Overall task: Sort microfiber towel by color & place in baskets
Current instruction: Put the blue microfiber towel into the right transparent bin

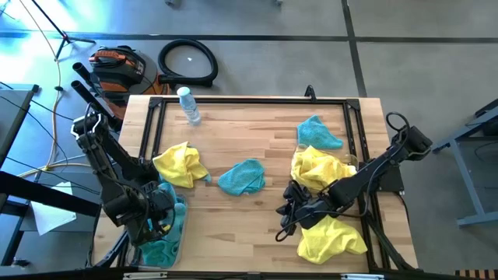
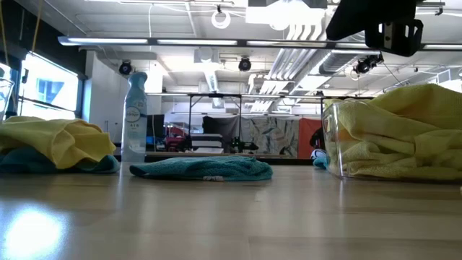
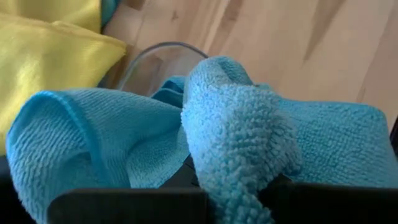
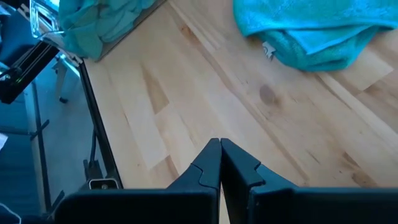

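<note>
Your right gripper (image 1: 289, 208), jaws pressed together on nothing, sits lower right of centre in the high view; the loose teal towel (image 1: 242, 176) lies up-left of it, long axis across the frame, nearer this arm. Your left gripper (image 1: 156, 218), clamped on a teal cloth (image 3: 236, 130), hangs over the left basket (image 1: 173, 250) of teal cloths at lower left. The right basket (image 2: 333, 148) holds yellow ones.
</note>
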`<act>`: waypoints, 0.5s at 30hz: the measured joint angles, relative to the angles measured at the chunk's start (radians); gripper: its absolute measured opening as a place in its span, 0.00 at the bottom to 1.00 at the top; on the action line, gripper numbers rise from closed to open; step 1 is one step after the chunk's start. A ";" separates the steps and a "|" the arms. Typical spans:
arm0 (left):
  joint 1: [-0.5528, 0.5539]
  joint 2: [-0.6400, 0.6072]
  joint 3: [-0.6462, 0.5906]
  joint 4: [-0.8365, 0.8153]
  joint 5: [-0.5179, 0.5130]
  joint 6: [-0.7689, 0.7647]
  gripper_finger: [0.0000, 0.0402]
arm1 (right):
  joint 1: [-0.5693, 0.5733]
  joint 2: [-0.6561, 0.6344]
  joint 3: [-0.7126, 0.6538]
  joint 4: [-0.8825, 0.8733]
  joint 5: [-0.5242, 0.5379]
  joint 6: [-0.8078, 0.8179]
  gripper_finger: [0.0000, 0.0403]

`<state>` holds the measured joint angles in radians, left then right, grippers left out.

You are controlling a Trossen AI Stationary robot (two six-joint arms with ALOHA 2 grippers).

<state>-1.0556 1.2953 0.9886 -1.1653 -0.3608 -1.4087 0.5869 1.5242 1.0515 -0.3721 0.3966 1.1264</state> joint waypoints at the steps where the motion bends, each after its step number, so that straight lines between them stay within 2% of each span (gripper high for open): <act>1: 0.005 0.000 0.000 0.006 0.011 0.027 0.01 | 0.000 0.000 0.000 0.000 0.007 0.000 0.00; 7: 0.038 0.008 0.000 0.013 0.072 0.170 0.01 | 0.000 0.000 0.000 0.000 0.019 0.002 0.00; 15: 0.072 0.080 0.000 0.023 0.081 0.334 0.02 | 0.000 0.000 0.000 0.001 0.029 0.003 0.00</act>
<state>-0.9835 1.3754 0.9882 -1.1428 -0.2798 -1.0744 0.5869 1.5243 1.0515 -0.3714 0.4259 1.1290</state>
